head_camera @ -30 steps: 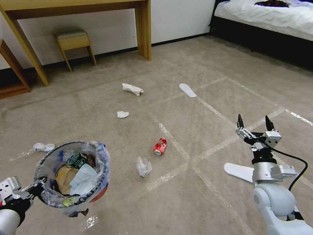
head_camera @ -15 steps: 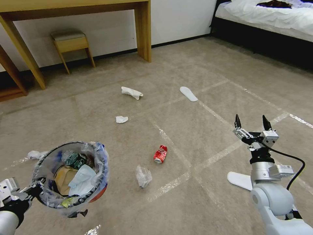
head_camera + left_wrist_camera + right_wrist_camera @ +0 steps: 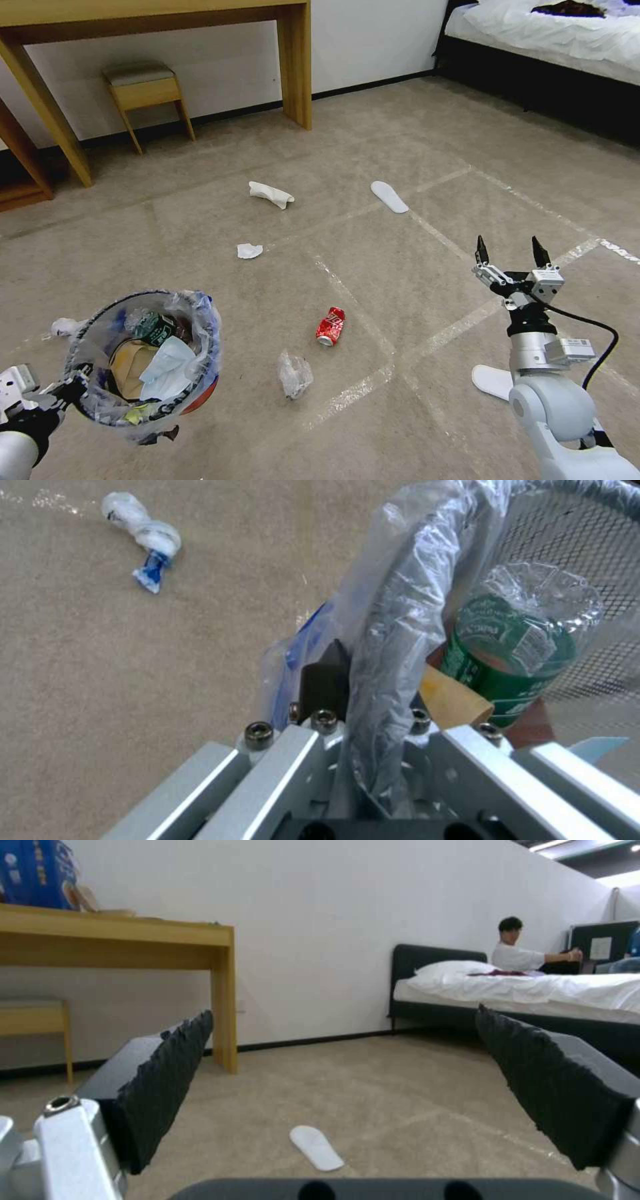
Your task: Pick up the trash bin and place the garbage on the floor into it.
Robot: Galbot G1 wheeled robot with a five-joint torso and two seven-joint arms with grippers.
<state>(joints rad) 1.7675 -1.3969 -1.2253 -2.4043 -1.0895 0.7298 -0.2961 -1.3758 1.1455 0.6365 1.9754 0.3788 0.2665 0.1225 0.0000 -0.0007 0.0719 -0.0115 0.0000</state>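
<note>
Bin [image 3: 143,363] hangs off the floor [image 3: 413,160] at the lower left of the head view, gripped by the left gripper [image 3: 67,390], whose fingers are pinched tight on the rim and the plastic liner. In the left wrist view the left gripper [image 3: 363,680] has one dark finger [image 3: 325,677] outside the liner, with the folded bag [image 3: 400,630] running down between the jaws. Inside the bin [image 3: 567,545] sit a green-labelled bottle [image 3: 517,650] and a brown paper bag [image 3: 453,700]; from the head a pale blue mask [image 3: 160,367] lies on top of them.

The right gripper [image 3: 510,257] is raised at the right, fingers spread wide and holding nothing, pointing away from the robot. In the right wrist view the right gripper [image 3: 347,1090] frames a slipper [image 3: 317,1147] lying flat on the carpet ahead.

Nearest the bin on the floor are a crumpled clear wrapper [image 3: 295,375] and a crushed red can [image 3: 330,327] just beyond it. A white and blue wad [image 3: 65,327] lies left of the bin, also seen on the carpet in the left wrist view [image 3: 143,540]. Farther out are a small tissue [image 3: 249,251], a larger white piece [image 3: 270,194] and the slipper [image 3: 389,197]. A second slipper [image 3: 490,381] lies partly behind the right arm. A desk [image 3: 200,13], stool [image 3: 147,90] and bed [image 3: 547,33] stand along the far edge.
</note>
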